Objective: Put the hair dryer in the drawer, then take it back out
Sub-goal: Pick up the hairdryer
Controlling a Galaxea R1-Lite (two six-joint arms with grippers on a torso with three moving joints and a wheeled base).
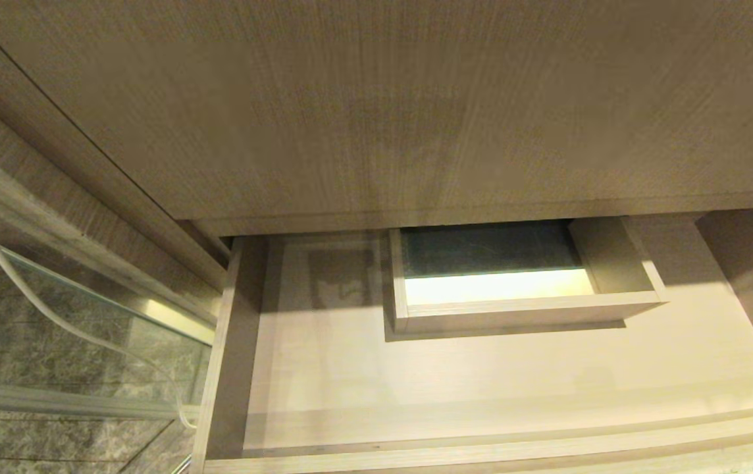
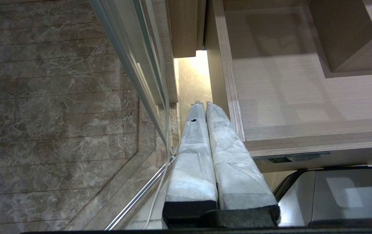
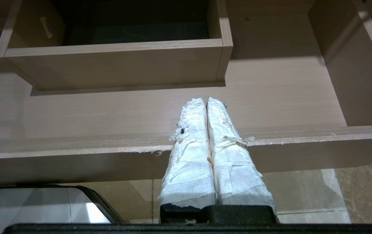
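Observation:
The drawer (image 1: 482,454) stands pulled out below the countertop, wide, shallow and light wood-grain, with a small boxed cut-out (image 1: 521,309) at its back. Nothing lies on its floor. The hair dryer is out of view. My left gripper (image 2: 204,103) is shut and empty, hanging beside the drawer's left side wall (image 2: 228,84), over the floor. My right gripper (image 3: 205,99) is shut and empty too, its wrapped fingers pointing over the drawer's front edge (image 3: 75,151) toward the cut-out (image 3: 117,61). Neither gripper shows in the head view.
A glass shower partition (image 1: 54,329) with a metal frame stands left of the drawer, and a thin white cord (image 1: 34,296) hangs across it. Marble floor tiles (image 2: 49,107) lie beyond. The wooden countertop (image 1: 383,105) overhangs the drawer's back. The robot's grey base (image 2: 345,195) sits below the drawer front.

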